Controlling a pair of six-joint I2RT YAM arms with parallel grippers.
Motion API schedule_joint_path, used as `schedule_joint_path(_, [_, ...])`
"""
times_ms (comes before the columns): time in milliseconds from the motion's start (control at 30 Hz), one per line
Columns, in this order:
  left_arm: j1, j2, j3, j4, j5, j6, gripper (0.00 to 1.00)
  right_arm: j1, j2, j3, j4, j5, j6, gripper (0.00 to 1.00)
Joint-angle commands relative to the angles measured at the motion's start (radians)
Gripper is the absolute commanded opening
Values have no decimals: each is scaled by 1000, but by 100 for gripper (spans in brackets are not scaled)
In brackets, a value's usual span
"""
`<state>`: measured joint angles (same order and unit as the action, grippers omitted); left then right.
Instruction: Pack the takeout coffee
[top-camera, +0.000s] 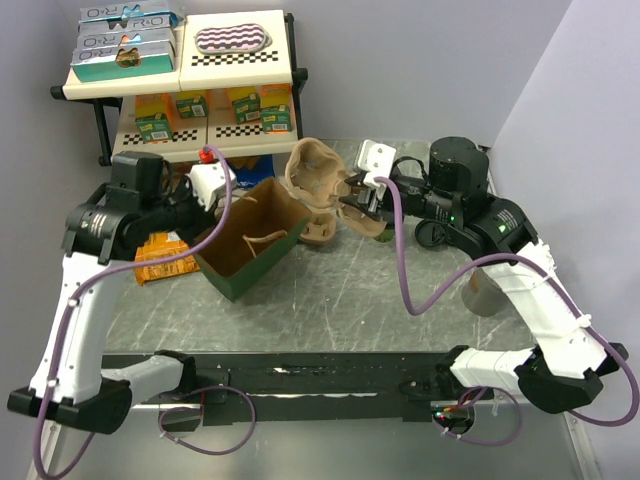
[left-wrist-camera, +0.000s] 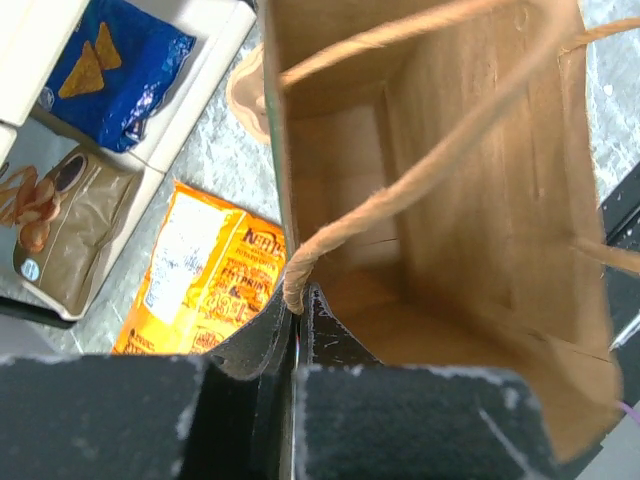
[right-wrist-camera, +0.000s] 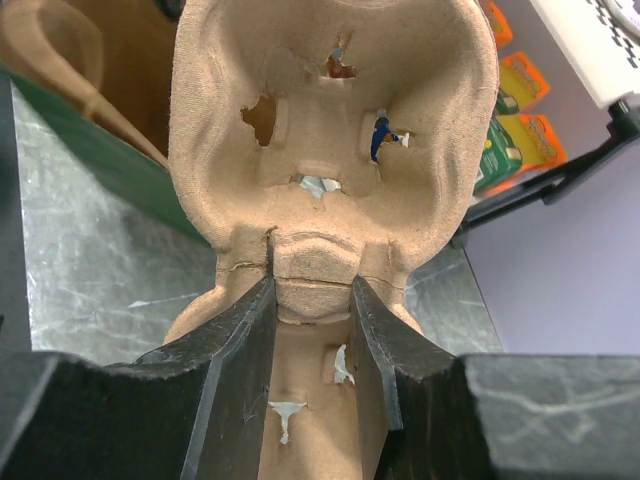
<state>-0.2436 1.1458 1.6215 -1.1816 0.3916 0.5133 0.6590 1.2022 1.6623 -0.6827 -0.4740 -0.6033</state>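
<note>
1. Staging, by my reading: my left gripper (left-wrist-camera: 295, 312) is clamped on the rim of the paper bag (left-wrist-camera: 470, 220) and holds its mouth open. My right gripper (right-wrist-camera: 312, 292) pinches the centre ridge of the pulp cup carrier (right-wrist-camera: 330, 150), which is lifted just beside the bag.
2. Coffee: I find a takeout cup only in the top view, half hidden beneath my right arm. The carrier's pockets facing my right wrist camera are bare, with only torn holes showing. The bag's floor looks bare too.
3. Next move, as I judge it: either set the carrier flat on the worktop (top-camera: 340, 310) so a cup can be seated, or lower it into the bag. Lowering means swinging it over the opening, levelling it and clearing the rope handle (left-wrist-camera: 400, 185) that crosses the mouth.
4. Hard to make out: the right arm covers part of the worktop from above, with a grey cup (top-camera: 485, 292) half hidden beneath it. The carrier's far side faces away. Another cup could sit behind either.
5. An orange snack packet (left-wrist-camera: 210, 270) lies beside the bag, out of the way.
</note>
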Motion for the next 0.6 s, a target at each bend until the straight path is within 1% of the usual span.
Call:
schedule_joint_path(0, [-2, -21, -8, -15, -10, 14, 1, 24, 19, 56, 71, 12, 25, 0])
schedule_joint_path(167, [-6, -17, -72, 57, 59, -27, 1, 45, 33, 89, 72, 14, 20, 0])
schedule_joint_path(267, [-17, 20, -68, 92, 96, -56, 1, 51, 39, 105, 75, 6, 19, 0])
schedule_joint_path(367, [-20, 58, -60, 120, 101, -85, 1, 57, 45, 114, 81, -20, 13, 0])
schedule_joint_path(533, [-25, 98, -60, 143, 128, -102, 1, 120, 66, 114, 112, -80, -42, 0])
schedule_joint_path(567, [-25, 103, -58, 143, 153, -102, 1, 145, 68, 113, 118, -93, -50, 0])
